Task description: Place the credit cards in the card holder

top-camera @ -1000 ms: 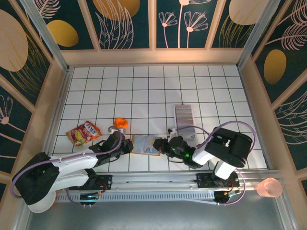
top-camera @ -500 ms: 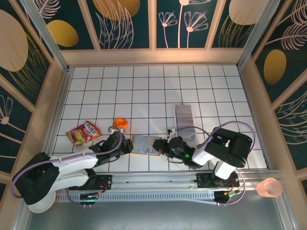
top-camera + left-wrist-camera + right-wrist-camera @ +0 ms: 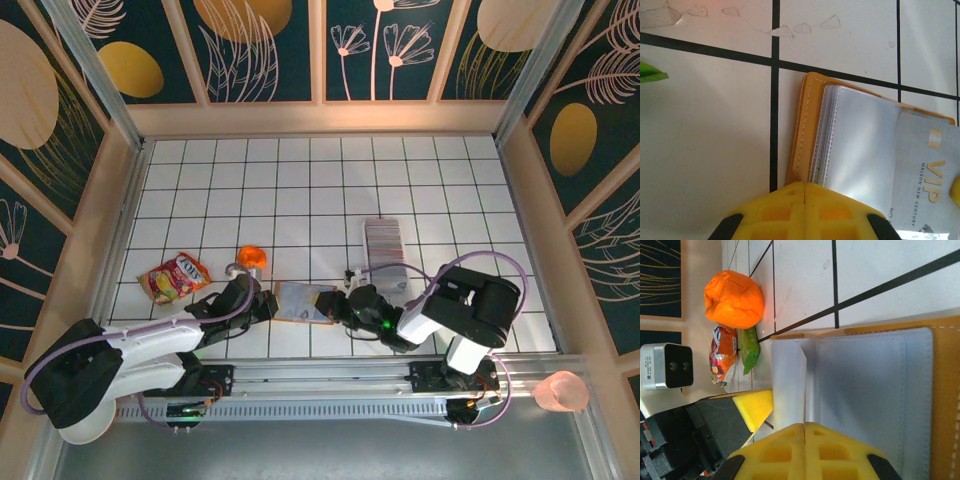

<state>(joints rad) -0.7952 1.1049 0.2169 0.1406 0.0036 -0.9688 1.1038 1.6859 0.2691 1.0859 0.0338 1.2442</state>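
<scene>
Broadly, take the white tiled table [image 3: 200, 180] first, with black grid lines across it. Next, see the clear tray [image 3: 386, 264] right of centre, with the credit cards [image 3: 383, 238] set edge-on in a row toward its far end. Just nearer and to the left, find the card holder [image 3: 303, 302] lying open and flat on the tiles, tan outside and pale grey-blue inside (with clear sleeves, going by the left wrist view). Well to the left, note the red-yellow snack packet [image 3: 175, 277], and between it and the holder a crumpled orange lump [image 3: 251, 258]. Then the left gripper [image 3: 805, 187]: closed, with yellow fingers pressed together at the holder's left edge; cannot tell whether pinching anything. Likewise the right gripper [image 3: 805, 427]: closed, low over the holder's right half, opposite the left one; cannot tell whether gripping anything. Last, spot one silver VIP card [image 3: 927, 167] lying on the holder's inner sleeves, apart from the row in the tray.
</scene>
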